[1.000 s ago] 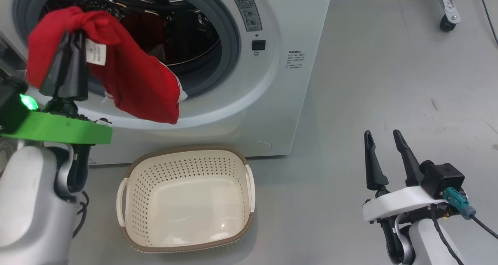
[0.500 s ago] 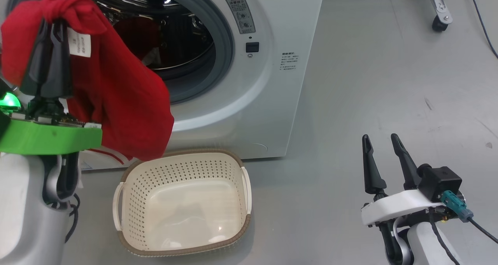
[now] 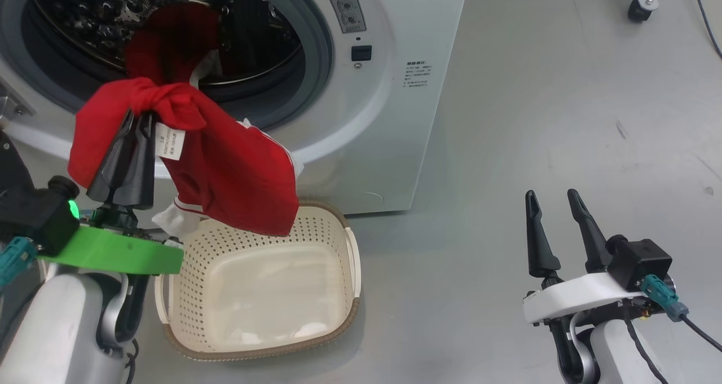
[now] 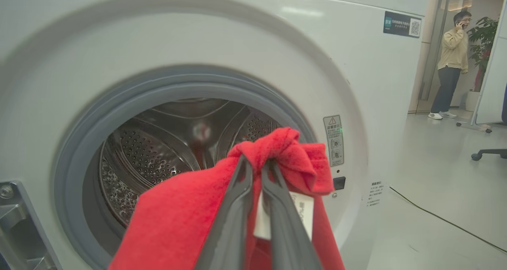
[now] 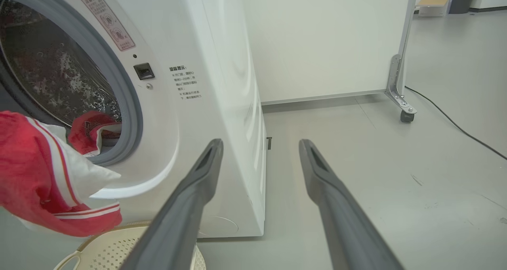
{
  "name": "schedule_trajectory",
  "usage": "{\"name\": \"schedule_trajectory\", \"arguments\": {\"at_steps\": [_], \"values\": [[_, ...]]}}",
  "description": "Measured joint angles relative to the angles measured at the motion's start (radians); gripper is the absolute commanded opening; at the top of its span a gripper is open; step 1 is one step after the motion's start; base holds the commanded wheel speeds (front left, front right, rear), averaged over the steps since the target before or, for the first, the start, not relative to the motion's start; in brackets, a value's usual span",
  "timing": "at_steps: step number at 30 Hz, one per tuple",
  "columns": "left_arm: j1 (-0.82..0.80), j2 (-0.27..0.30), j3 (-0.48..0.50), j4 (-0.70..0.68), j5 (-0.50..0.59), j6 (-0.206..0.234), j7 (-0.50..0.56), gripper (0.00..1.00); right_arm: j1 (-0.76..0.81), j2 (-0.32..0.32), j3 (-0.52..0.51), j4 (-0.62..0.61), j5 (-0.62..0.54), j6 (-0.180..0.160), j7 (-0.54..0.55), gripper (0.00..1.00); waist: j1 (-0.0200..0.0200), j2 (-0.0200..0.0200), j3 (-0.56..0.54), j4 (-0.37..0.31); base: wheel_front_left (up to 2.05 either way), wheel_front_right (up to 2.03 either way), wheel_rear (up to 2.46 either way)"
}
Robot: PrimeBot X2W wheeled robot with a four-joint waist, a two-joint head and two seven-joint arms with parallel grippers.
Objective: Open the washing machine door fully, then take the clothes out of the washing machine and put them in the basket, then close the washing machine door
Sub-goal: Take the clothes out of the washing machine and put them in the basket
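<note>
Hanging from clenched left pincer (image 3: pixel 140 119), clothes (image 3: pixel 237 175) droop above basket (image 3: pixel 265 243); right pincer (image 3: pixel 551 195) released.

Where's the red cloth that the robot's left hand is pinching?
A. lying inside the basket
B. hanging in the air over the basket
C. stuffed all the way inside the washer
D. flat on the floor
B: the left gripper is shut on the red cloth, which dangles in front of the washing machine, its lower end above the basket.
</note>
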Motion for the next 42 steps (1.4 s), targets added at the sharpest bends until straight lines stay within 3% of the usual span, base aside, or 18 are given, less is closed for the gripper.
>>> {"name": "schedule_trajectory", "arguments": {"at_steps": [10, 21, 42], "values": [[0.035, 0.001, -0.030, 0.038, 0.000, 0.000, 0.032, 0.00, -0.020, 0.000, 0.000, -0.028, -0.007, 0.000, 0.000, 1.00, 0.0000, 0.0000, 0.091, -0.007, 0.00, 0.00, 0.00], [0.043, 0.020, -0.051, 0.189, 0.001, 0.000, 0.083, 0.00, -0.074, -0.001, 0.020, -0.057, -0.006, -0.001, 0.000, 1.00, 0.0000, 0.0000, 0.206, -0.033, 0.00, 0.00, 0.00], [-0.097, 0.049, -0.095, 0.476, 0.027, -0.001, 0.163, 0.00, -0.157, -0.001, 0.048, -0.088, 0.021, -0.020, 0.000, 1.00, 0.0001, 0.0000, 0.407, -0.156, 0.00, 0.00, 0.00]]}}
